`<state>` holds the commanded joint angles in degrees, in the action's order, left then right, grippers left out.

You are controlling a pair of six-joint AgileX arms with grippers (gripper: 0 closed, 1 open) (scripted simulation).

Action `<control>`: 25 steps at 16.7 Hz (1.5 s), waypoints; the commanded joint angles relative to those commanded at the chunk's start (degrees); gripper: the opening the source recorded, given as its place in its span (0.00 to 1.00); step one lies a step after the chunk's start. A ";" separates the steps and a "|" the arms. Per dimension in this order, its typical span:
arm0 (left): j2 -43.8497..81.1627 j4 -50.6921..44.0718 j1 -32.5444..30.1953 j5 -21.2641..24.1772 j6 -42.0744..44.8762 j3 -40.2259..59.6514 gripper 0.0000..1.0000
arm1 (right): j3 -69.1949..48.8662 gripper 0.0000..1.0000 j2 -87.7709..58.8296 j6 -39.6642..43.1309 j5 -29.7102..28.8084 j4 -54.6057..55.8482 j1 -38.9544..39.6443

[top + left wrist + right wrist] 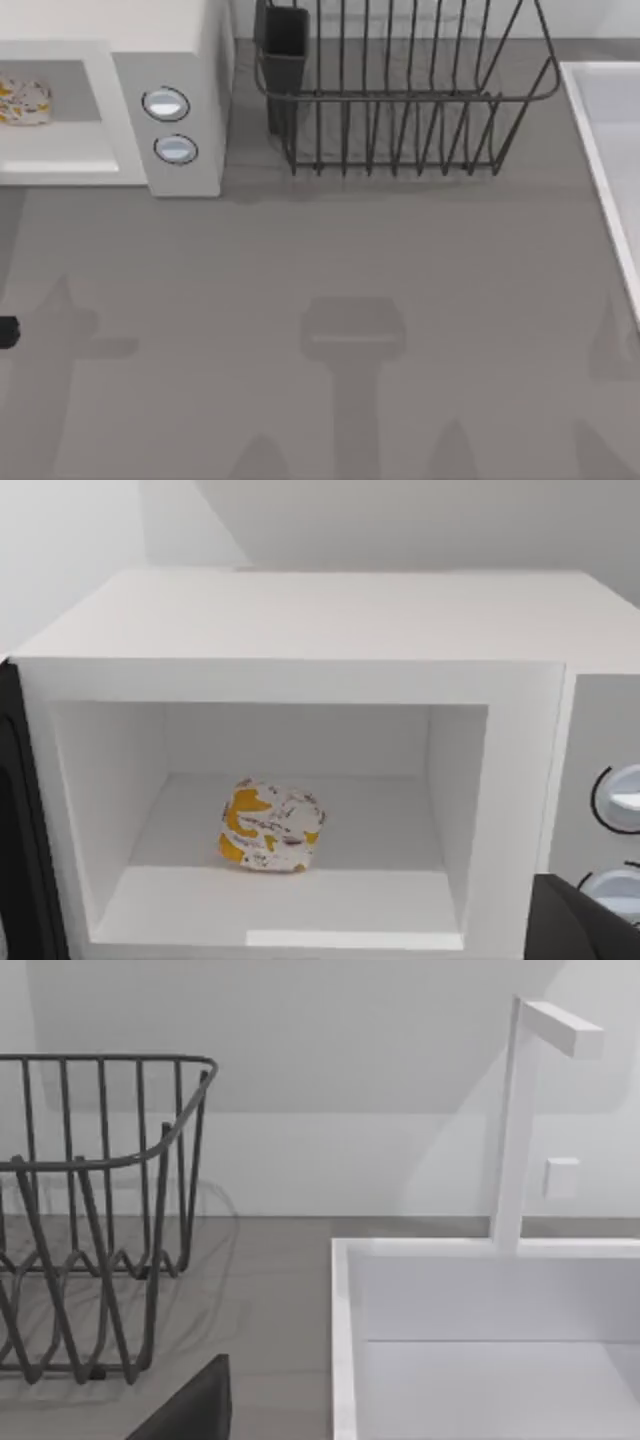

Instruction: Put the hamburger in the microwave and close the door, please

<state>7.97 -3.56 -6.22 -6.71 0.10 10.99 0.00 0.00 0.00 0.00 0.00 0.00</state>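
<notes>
The hamburger [272, 825], a small bundle in white paper with yellow print, lies on the floor of the microwave's [300, 620] open cavity, left of the middle. From above, the hamburger [22, 101] sits inside the microwave [170, 60] at the table's far left. The door [18, 830] stands swung open, and its dark inner edge shows beside the cavity. A dark part of my left gripper [585, 920] shows in front of the microwave, apart from it. A black bit of my left arm [6, 332] is at the table's left edge. A dark part of my right gripper [190, 1410] hangs near the rack and sink.
Two round knobs [166, 104] sit on the microwave's front panel. A dark wire dish rack [400, 100] stands at the back centre. A white sink [610, 150] with a white faucet [520, 1120] fills the right side.
</notes>
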 joint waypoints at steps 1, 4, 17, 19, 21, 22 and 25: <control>0.98 0.78 -2.28 -2.44 0.00 0.16 0.00 | 0.00 1.00 0.00 0.00 0.00 0.00 0.00; 3.49 3.28 -8.90 -8.63 0.02 0.10 0.00 | 0.00 1.00 0.00 0.00 0.00 0.00 0.00; 13.58 0.10 -3.04 -4.87 8.07 8.82 0.00 | 0.00 1.00 0.00 0.00 0.00 0.00 0.00; 21.20 -3.82 4.71 0.08 13.93 15.28 0.00 | 0.00 1.00 0.00 0.00 0.00 0.00 0.00; 30.65 -8.64 14.16 5.73 20.52 22.37 0.00 | 0.00 1.00 0.00 0.00 0.00 0.00 0.00; 35.82 -11.28 19.29 8.71 23.91 25.99 0.00 | 0.00 1.00 0.00 0.00 0.00 0.00 0.00; 52.02 -19.45 35.12 17.82 33.76 36.93 0.00 | 0.00 1.00 0.00 0.00 0.00 0.00 0.00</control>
<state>59.99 -23.02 28.90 11.11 33.86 47.92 0.00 0.00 0.00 0.00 0.00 0.00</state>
